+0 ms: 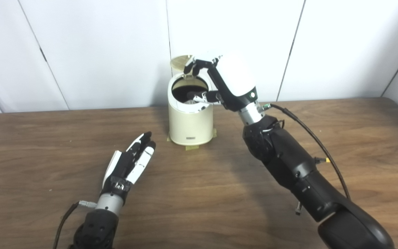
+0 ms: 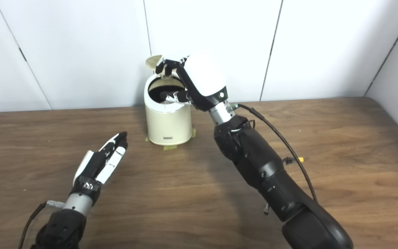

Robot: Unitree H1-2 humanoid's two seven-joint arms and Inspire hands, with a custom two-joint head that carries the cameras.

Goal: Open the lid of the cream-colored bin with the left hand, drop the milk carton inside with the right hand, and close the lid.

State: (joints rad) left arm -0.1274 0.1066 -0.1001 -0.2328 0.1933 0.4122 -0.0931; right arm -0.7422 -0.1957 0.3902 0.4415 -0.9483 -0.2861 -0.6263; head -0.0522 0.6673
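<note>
Cream-colored bin [image 1: 190, 119] standing on the wooden table [image 1: 47, 155] near the far wall, taped down at its base with yellowish tape [image 1: 192, 147]. Lid [image 1: 181, 61] tipped up and back behind the mouth, so the bin stands open. Right hand [image 1: 219, 81] poised over the mouth, fingers [image 1: 195, 66] curled at the lid's front edge, thumb reaching across the dark opening. Hard to tell whether anything is still held. No milk carton clearly visible; a pale glint inside the opening may be part of it, or may be the bin's inner rim. Left hand [image 1: 130, 162] lying low over the table, well apart from the bin, fingers straight and close together, holding nothing.

Judged by look: a light, stiff plastic bin, smooth and prone to sliding, hence the tape. Lid thin and hinged, best pushed down from its raised front edge with light pressure.

Right eye view [image 2: 167, 117] shows slightly more of the thumb over the opening; left eye view shows more of the lid's ribbed underside
</note>
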